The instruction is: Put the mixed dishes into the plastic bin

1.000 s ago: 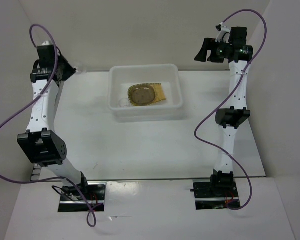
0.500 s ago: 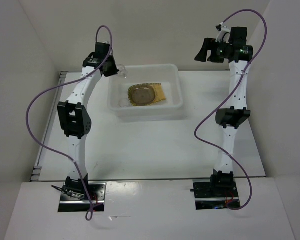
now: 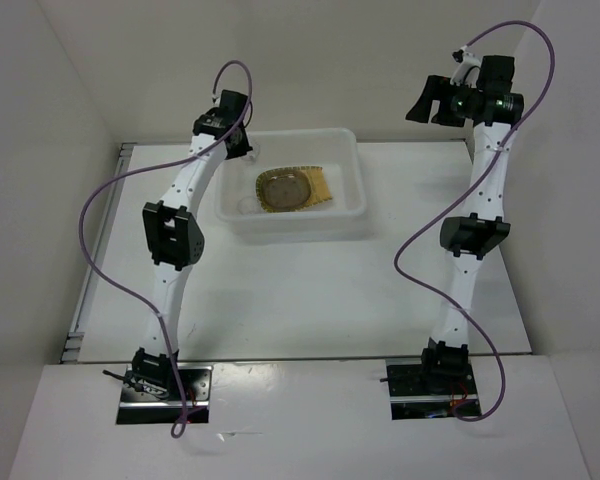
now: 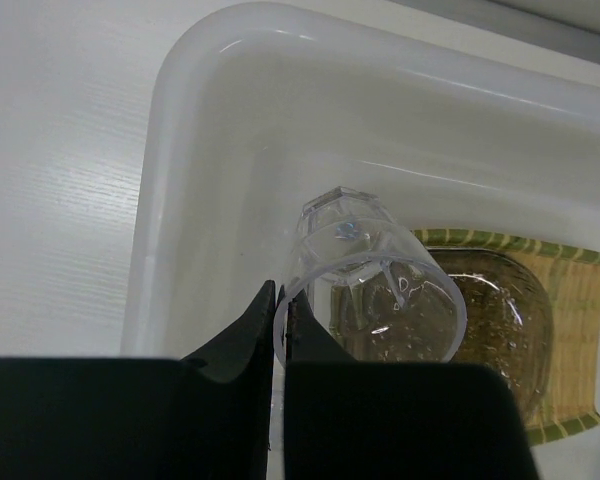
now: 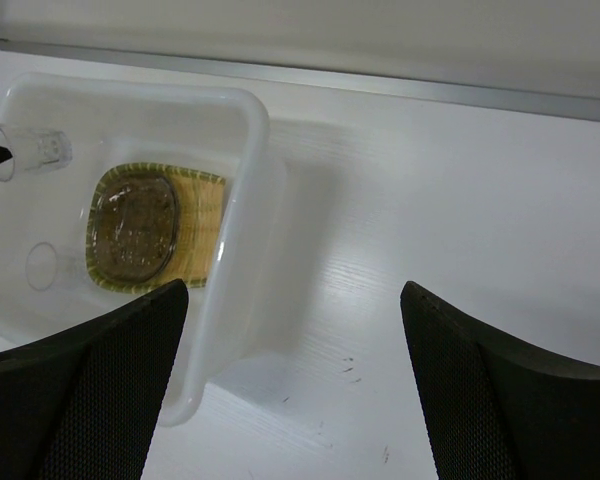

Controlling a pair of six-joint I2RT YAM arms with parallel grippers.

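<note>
My left gripper (image 3: 242, 146) is shut on the rim of the small clear glass cup (image 4: 370, 270), one finger inside it and one outside. It holds the cup tilted over the far left corner of the white plastic bin (image 3: 292, 229). The cup also shows in the right wrist view (image 5: 32, 150). Inside the bin lies the tan grid plate (image 3: 318, 187) with a greyish translucent plate (image 3: 283, 190) on top of it. A faint clear round outline (image 5: 42, 265) lies on the bin floor beside them. My right gripper (image 3: 432, 104) is open and empty, high above the table's far right.
The bin (image 5: 248, 190) stands at the far middle of the white table (image 3: 310, 290). White walls close in the left, back and right sides. The arm bases are at the near edge.
My left arm has swung from the far left wall to the bin's far left corner, carrying the cup. My right arm has shifted slightly to the right.
</note>
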